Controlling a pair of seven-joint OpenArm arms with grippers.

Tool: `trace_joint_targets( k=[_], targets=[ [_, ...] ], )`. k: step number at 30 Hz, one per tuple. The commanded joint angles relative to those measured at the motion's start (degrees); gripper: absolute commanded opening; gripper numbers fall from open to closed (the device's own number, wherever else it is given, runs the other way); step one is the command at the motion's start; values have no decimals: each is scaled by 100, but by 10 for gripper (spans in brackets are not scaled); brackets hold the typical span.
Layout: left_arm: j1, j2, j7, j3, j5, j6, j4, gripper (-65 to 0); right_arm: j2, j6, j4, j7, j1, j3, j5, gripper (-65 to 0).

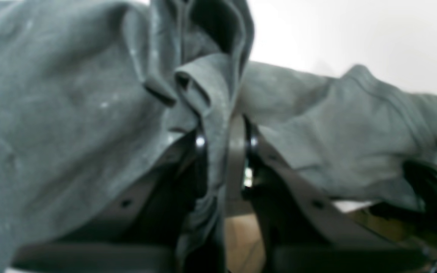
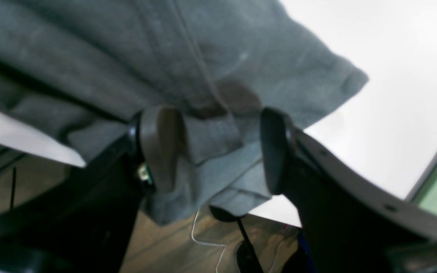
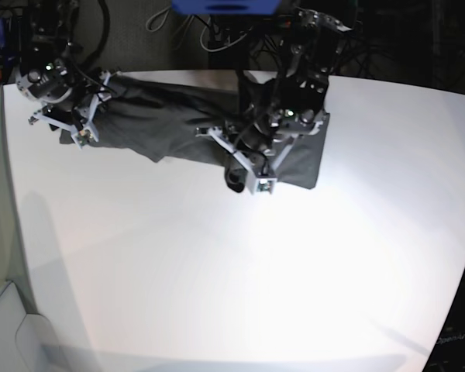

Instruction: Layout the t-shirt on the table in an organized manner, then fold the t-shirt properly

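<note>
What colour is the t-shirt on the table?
Plain dark grey t-shirt, no pattern visible; the right wrist view shows it best.

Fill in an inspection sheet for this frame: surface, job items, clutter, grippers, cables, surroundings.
Surface: white table, mostly bare.
Job items: dark grey t-shirt lies bunched and stretched along the table's far edge, not laid flat, not folded.
Clutter: nothing seen on the table.
Grippers: left gripper shut on a fold of the t-shirt; right gripper open, its jaws straddling the shirt's edge without pinching it.
Cables: a tangle of cables behind the table; a thin white wire on the floor.
Surroundings: wooden floor below the table edge.
</note>
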Motion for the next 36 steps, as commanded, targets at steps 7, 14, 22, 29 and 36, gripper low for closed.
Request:
trace_joint_targets(
  k=[7, 14, 22, 29, 36],
  targets=[
    [-27, 117, -55, 148, -37, 13, 247, -400, 46, -23, 91, 67, 31, 15, 30, -299],
    [184, 91, -55, 200, -204, -23, 863, -213, 46, -23, 91, 67, 31, 15, 30, -299],
    [184, -454, -55, -802, -837, -14, 1144, -214, 46, -23, 478, 14, 39, 68, 30, -297],
    [220, -973, -55, -1874, -1083, -23, 757, -214, 20, -23, 584, -285, 268, 410, 30, -297],
    [176, -1166, -73, -1980, -1408, -31, 247, -212, 11, -23, 566, -979, 769, 947, 48, -296]
  ],
)
